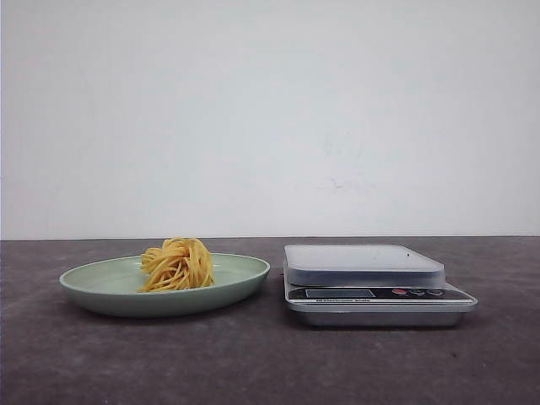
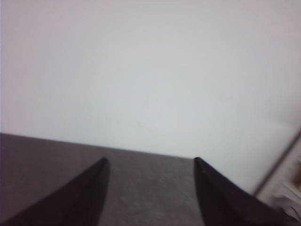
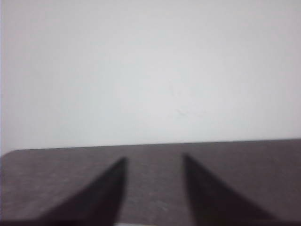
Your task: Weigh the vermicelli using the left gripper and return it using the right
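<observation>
- The left gripper shows its 2 black fingers spread apart, holding nothing, over the dark table; a white wall lies beyond
- The right gripper likewise has its 2 fingers parted and bare above the table
- In the front view, the yellow vermicelli sits coiled on the green plate; the silver scale stands just beside the plate, its platform bare

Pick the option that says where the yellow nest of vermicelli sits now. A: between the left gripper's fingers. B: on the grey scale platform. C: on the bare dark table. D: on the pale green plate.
D: the front view shows the yellow nest of vermicelli resting on the pale green plate, left of the empty scale.
</observation>
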